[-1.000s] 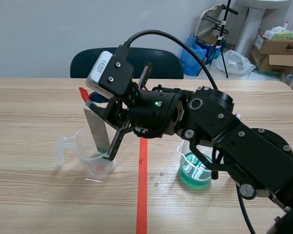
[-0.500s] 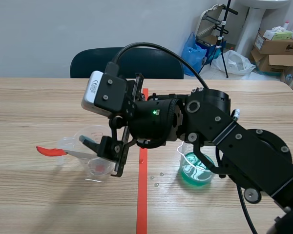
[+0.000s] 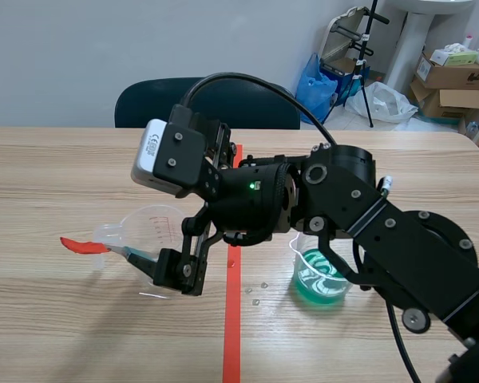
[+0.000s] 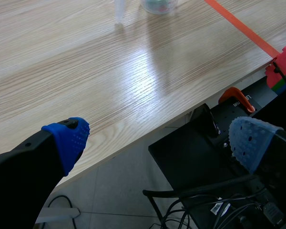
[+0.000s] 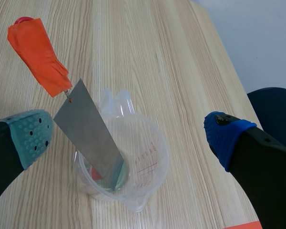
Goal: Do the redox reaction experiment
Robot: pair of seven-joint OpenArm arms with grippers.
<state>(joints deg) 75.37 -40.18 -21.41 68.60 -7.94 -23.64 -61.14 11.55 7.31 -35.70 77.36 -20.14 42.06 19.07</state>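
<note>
A clear measuring cup [image 3: 148, 227] stands left of the red tape line. A grey metal strip [image 3: 132, 254] lies slanted in it, and its red-taped end [image 3: 81, 246] sticks out over the rim to the left. My right gripper [image 3: 195, 206] hangs over the cup, open, with nothing in it. In the right wrist view the cup [image 5: 148, 157], the strip [image 5: 88, 131] and the red tape [image 5: 38, 55] lie between and ahead of the open gripper [image 5: 128, 143]. A beaker of green liquid [image 3: 323, 275] stands right of the line. My left gripper [image 4: 159, 143] is open and empty over the table's front edge.
A dark chair [image 3: 207, 100] stands behind the table, with boxes [image 3: 455, 76] and bags at the back right. Small drops [image 3: 255, 291] lie beside the red line. Below the table edge [image 4: 148, 133] are a black stand and an orange clamp [image 4: 234, 95].
My right gripper opened and let go of the metal strip. The strip tipped from upright to leaning over the cup's rim, red end to the left. The gripper turned and sank a little.
</note>
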